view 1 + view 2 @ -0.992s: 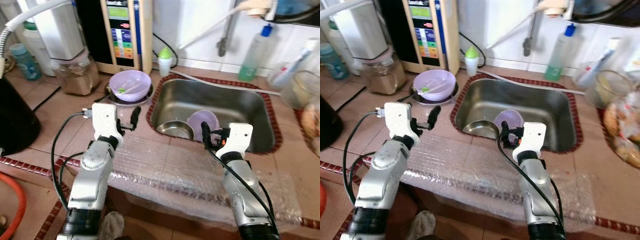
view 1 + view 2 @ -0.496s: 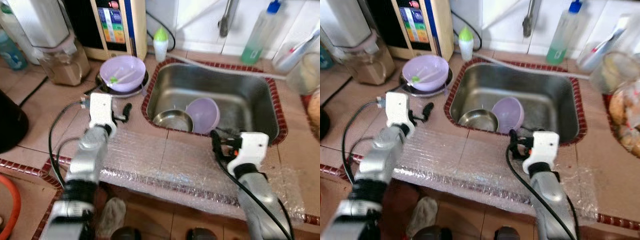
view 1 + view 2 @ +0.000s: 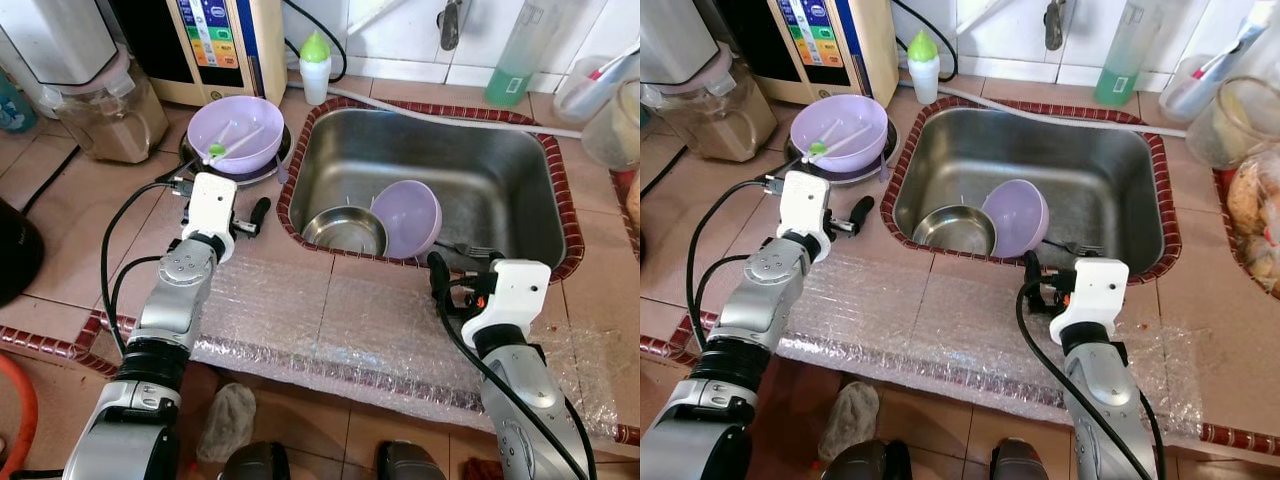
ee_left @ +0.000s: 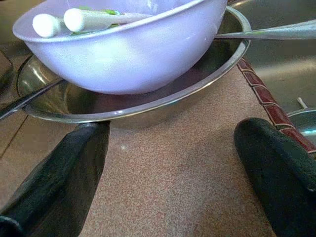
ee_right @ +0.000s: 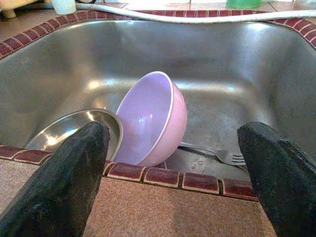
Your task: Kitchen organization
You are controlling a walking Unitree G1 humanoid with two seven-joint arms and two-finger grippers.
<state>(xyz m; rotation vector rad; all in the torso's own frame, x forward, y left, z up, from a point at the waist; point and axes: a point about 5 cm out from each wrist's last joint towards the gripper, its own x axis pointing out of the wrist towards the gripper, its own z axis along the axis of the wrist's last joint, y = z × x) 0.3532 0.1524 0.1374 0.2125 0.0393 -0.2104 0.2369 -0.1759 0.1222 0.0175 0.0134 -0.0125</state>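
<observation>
Bubble wrap (image 3: 330,330): lies flat over the near edge of the table (image 3: 80,240), under both forearms and just behind both sets of jaws.
Right gripper (image 5: 173,163): hovers over the table just short of the sink's near rim; its jaws stand wide apart and hold nothing.
Left gripper (image 4: 173,163): sits low over the table beside the sink's left rim; its jaws are wide and empty, aimed at the metal plate.
Sink (image 3: 450,170): steel basin with a red tiled border, straight ahead of the right jaws and to the right of the left jaws.
Tilted bowl (image 5: 153,121): purple, standing on its edge in the sink just beyond the right jaws, its open side turned toward the metal dish.
Metal dish (image 5: 74,131): shallow and round, on the sink floor, touching the tilted bowl on its open side.
Fork (image 5: 217,154): lies on the sink floor just beside the tilted bowl, close behind the near rim.
Metal plate (image 4: 148,94): on the table directly ahead of the left jaws, near them but not touching.
Upright bowl (image 4: 123,44): purple, sitting on the metal plate, with white-handled utensils (image 4: 79,19) lying inside.
Spoon handle (image 4: 276,32): sticks out from under the upright bowl toward the sink.
Small bottle (image 3: 316,65): white with a green cap, farther back past the sink's far left corner.
Appliances (image 3: 225,45): against the wall beyond the upright bowl, far from the left jaws.
Green bottle (image 3: 520,60): at the wall behind the sink, far from the right jaws.
</observation>
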